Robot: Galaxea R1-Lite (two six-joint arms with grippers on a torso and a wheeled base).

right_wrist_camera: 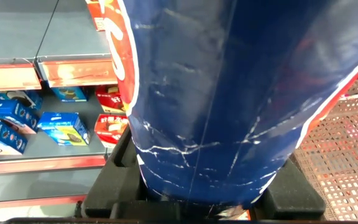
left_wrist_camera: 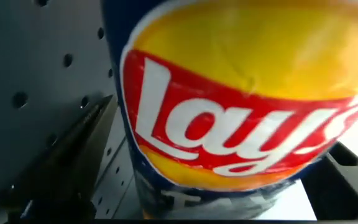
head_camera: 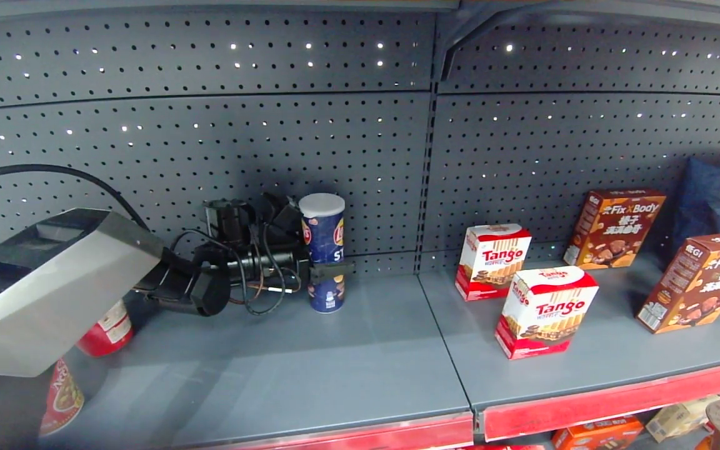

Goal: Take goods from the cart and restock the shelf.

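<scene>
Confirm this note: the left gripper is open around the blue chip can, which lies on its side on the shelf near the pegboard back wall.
Not right. The blue chip can stands upright on the shelf, white lid on top, as the head view shows. The rest holds: the left gripper is open around it, near the pegboard back wall.

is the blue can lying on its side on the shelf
No, the blue can stands upright on the shelf, white lid on top.
</scene>
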